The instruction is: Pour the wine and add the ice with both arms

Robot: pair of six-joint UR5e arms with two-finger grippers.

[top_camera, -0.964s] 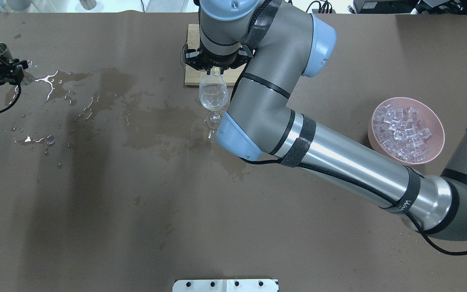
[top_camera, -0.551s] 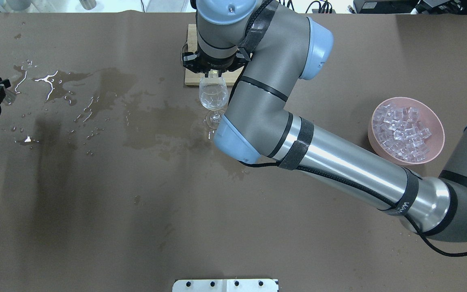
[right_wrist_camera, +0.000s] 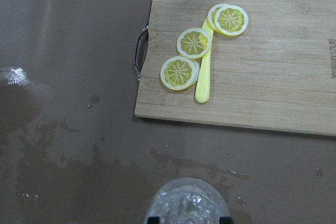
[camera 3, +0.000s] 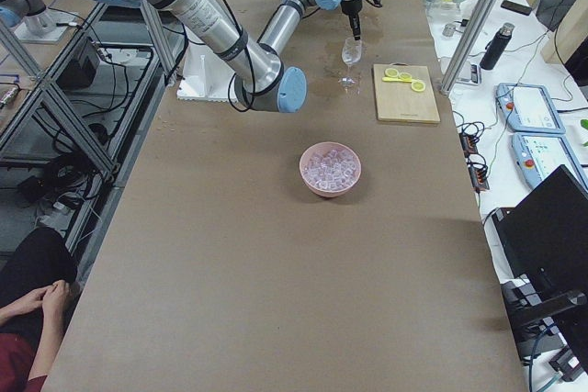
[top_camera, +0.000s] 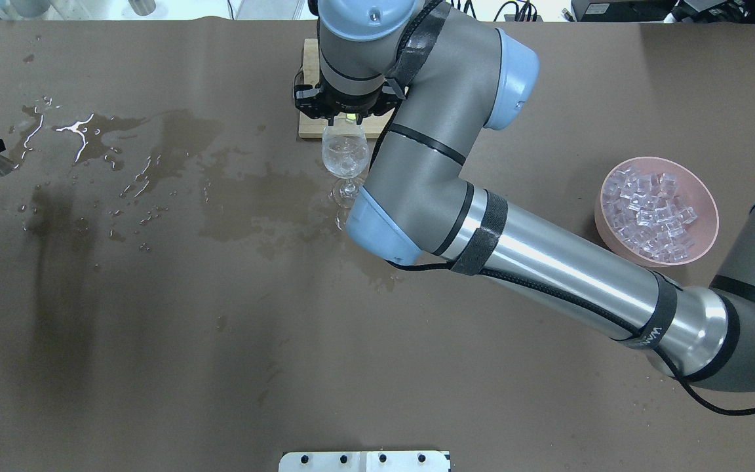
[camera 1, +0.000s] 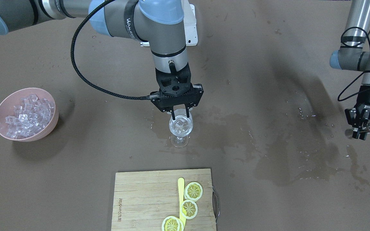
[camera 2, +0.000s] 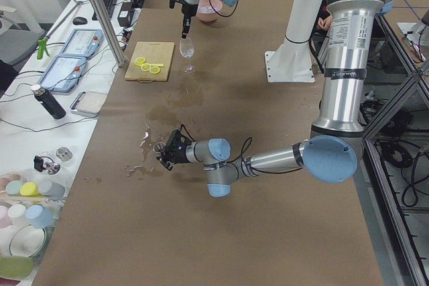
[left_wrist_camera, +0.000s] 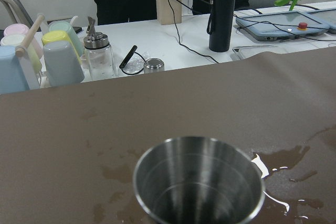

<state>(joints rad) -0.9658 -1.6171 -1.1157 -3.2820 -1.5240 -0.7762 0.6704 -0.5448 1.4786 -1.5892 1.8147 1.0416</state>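
Note:
A stemmed wine glass (camera 1: 180, 126) stands on the brown table, holding a little clear wine and an ice cube. It also shows in the overhead view (top_camera: 345, 154) and the right wrist view (right_wrist_camera: 189, 205). My right gripper (camera 1: 180, 113) hangs just above its rim, open and empty, fingers either side. A pink bowl (camera 1: 48, 126) of ice cubes (camera 1: 26, 114) sits off to the side, also in the overhead view (top_camera: 656, 210). My left gripper (camera 1: 361, 131) is far away at the table's end, shut on a steel jigger (left_wrist_camera: 198, 182) that looks empty.
A wooden cutting board (camera 1: 140, 199) with lemon slices (camera 1: 193, 191) and a yellow tool lies beyond the glass. Spilt liquid (top_camera: 82, 131) and wet stains spread across the table's left half. Bottles and cups (left_wrist_camera: 63, 61) stand on the bench behind.
My left gripper has carried the jigger further left, almost out of the overhead view. The right gripper has stayed over the glass, shifting only slightly.

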